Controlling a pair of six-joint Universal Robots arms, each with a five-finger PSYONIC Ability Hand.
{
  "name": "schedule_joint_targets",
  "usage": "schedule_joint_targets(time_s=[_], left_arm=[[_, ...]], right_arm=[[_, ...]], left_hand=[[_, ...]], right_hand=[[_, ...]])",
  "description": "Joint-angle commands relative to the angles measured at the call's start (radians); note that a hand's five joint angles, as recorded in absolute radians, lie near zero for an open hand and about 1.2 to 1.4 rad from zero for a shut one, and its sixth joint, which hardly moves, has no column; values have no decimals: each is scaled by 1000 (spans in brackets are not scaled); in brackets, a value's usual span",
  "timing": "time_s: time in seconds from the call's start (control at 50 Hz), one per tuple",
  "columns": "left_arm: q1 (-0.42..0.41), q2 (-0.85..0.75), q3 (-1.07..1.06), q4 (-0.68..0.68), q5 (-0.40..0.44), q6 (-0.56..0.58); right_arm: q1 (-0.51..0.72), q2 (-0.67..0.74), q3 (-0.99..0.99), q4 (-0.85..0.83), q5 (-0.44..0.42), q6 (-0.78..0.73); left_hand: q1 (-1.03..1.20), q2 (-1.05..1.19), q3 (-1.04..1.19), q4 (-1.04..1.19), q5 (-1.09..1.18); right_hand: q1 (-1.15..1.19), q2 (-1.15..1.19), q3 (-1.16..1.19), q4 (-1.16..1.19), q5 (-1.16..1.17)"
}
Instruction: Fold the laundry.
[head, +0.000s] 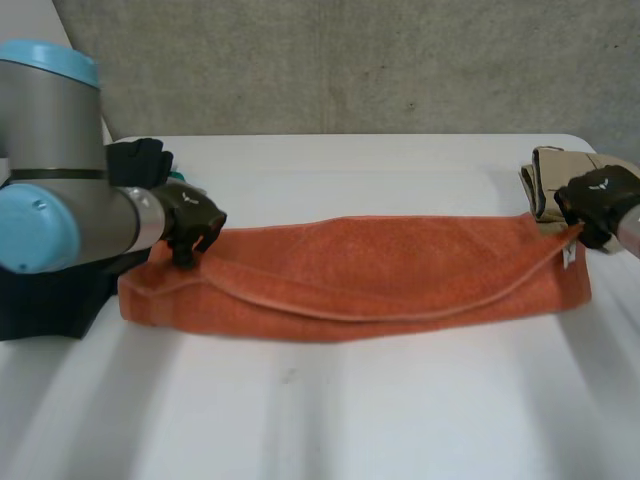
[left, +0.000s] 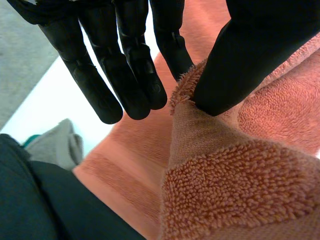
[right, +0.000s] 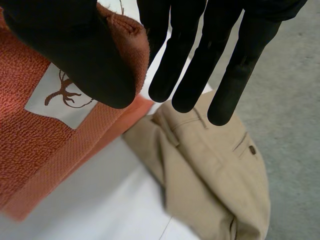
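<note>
An orange towel lies stretched sideways across the white table, folded once along its length. My left hand is at the towel's left end. There its thumb and straight fingers pinch a raised corner of the towel. My right hand holds the right end. Its thumb presses a corner of the towel against the fingers, just above a white label.
Folded beige trousers lie at the back right corner, under my right hand's fingertips. A dark garment lies at the left edge beneath my left arm, with a grey cloth beside it.
</note>
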Motion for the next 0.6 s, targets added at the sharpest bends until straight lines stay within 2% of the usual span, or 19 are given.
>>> schedule_joint_targets(time_s=[0.02, 0.2, 0.34, 0.52, 0.6], left_arm=[[-25, -191, 281, -20, -110, -13], [-36, -317, 474, -18, -155, 25], [-42, -380, 531, 60, -202, 45], [-43, -426, 539, 180, -228, 93], [-48, -431, 528, 207, -208, 96]], right_arm=[[73, 157, -186, -46, 135, 28], [128, 279, -326, -97, 216, 33], [139, 353, -397, -141, 299, 1], [149, 404, -432, -180, 311, -45], [154, 410, -434, -198, 318, -48]], left_hand=[[253, 198, 203, 194, 240], [253, 198, 203, 194, 240], [253, 198, 203, 194, 240], [253, 198, 203, 194, 240], [253, 198, 203, 194, 240]], right_hand=[[265, 216, 208, 198, 203], [265, 216, 208, 198, 203], [265, 216, 208, 198, 203], [265, 216, 208, 198, 203], [265, 216, 208, 198, 203]])
